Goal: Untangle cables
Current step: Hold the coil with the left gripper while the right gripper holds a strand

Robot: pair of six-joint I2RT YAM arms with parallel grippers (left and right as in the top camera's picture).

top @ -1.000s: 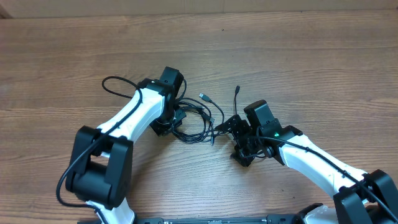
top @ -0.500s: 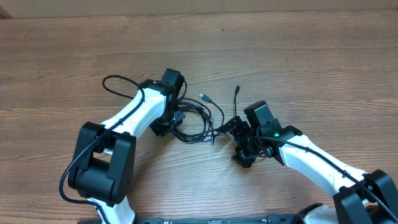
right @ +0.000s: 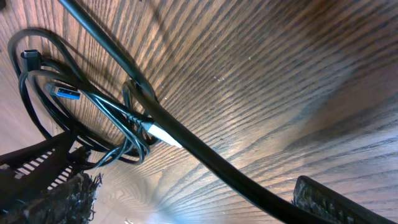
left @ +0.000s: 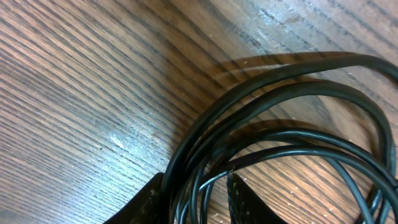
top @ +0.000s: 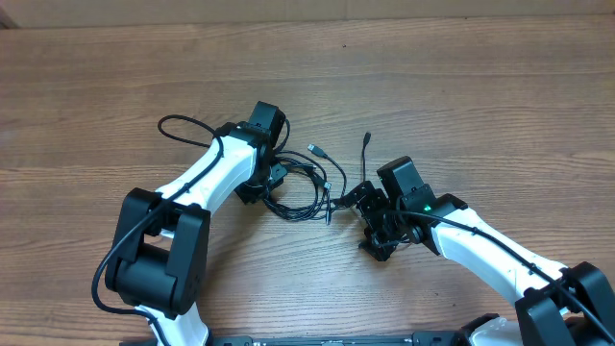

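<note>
Overhead: perhaps three cables (top: 300, 171), tangled together.

Tangle of cables (top: 306, 185) lies mid-table (top: 461, 86) between the two arms, with the left gripper (top: 273, 183) at its left edge and strands packed between that gripper's fingers (left: 149, 205). Just right of the tangle sits the right gripper (top: 370, 216), one cable running between its wide-apart fingers (right: 329, 199). A plug end (top: 314, 150) pokes out behind the tangle.
</note>
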